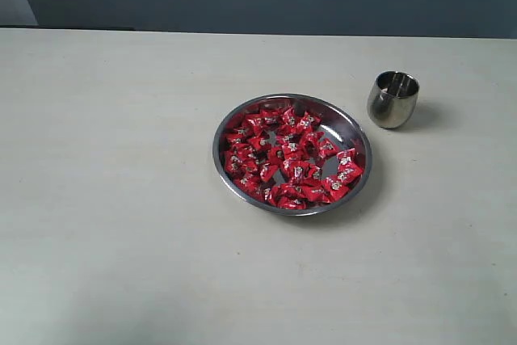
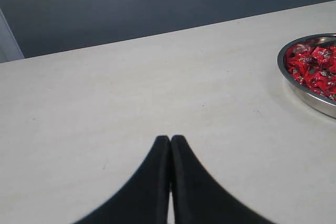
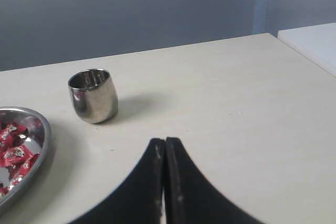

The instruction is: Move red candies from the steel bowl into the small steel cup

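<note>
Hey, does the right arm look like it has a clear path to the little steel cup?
Probably yes. Only bare table lies between the right hand and the cup. The hand is shut, so it must open first.

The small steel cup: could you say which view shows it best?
The right wrist view: the small steel cup appears largest, unobstructed. The exterior view shows it smaller; the left wrist view misses it.

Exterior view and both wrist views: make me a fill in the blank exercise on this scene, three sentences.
The small shiny wrapped candies in the wide shallow round steel bowl are ____ in colour.
The small rounded steel cup stands ____ on the pale table, apart from the bowl.
The left gripper and the right gripper are both ____.
Missing words: red; upright; shut.
</note>
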`<state>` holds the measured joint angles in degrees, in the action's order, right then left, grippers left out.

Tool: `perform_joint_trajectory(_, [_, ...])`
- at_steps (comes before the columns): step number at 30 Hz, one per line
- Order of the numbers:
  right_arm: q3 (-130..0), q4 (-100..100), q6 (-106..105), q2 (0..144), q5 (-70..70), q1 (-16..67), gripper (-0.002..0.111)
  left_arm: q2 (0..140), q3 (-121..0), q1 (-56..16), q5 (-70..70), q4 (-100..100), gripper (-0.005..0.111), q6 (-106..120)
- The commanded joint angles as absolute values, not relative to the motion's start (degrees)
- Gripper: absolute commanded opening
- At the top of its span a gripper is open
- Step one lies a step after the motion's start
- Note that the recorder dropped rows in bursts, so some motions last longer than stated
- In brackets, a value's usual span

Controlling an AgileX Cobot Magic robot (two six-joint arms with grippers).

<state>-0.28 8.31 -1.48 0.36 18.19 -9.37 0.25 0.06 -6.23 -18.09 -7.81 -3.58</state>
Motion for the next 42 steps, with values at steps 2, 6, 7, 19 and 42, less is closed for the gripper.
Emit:
perform_joint_trajectory(2, [0.0, 7.7, -1.5, 0.0, 17.6, -9.7, 0.000, 0.0, 0.0, -6.4, -17.8, -7.7, 0.000, -3.9])
perform_joint_trajectory(6, [0.0, 4.6, -1.5, 0.0, 12.1, -9.7, 0.000, 0.0, 0.0, -6.4, -17.8, -7.7, 0.000, -3.9])
perform_joint_trajectory(7, [0.0, 5.1, -1.5, 0.0, 9.1, -9.7, 0.000, 0.0, 0.0, -6.4, -17.8, -7.7, 0.000, -3.9])
perform_joint_trajectory(19, [0.0, 11.0, 7.3, 0.0, -21.6, -9.7, 0.000, 0.0, 0.0, -6.4, -17.8, -7.7, 0.000, -3.9])
perform_joint_trajectory(42, [-3.0, -6.2, 39.9, 3.4, -25.3, -9.7, -0.001, 0.0, 0.0, -6.4, -17.8, -7.7, 0.000, -3.9])
